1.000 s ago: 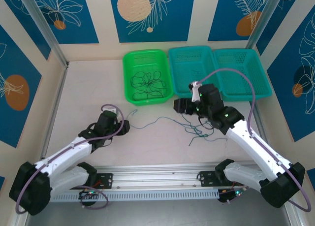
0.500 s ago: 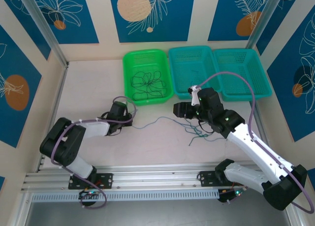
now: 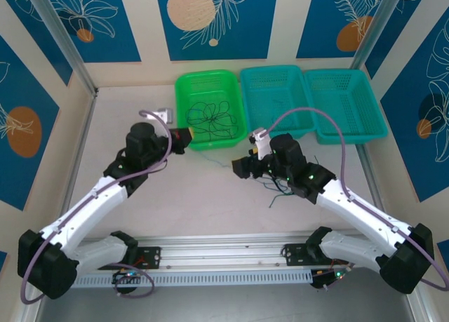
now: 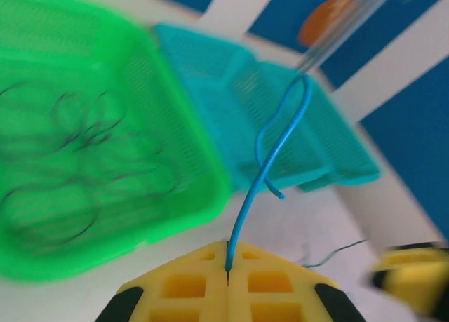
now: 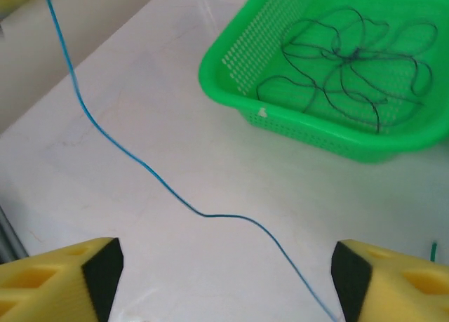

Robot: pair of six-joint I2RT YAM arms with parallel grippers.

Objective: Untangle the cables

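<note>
Left gripper pinches the blue cable, strand curling up just ahead of it, while right gripper gapes around its trailing run (tangle just behind), so it's the pulling-free step, next a steady draw away, I reckon.

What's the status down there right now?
Left hand shut on blue cable. Right hand open over the same cable. Green basket close ahead of left hand, dark cables inside.
</note>
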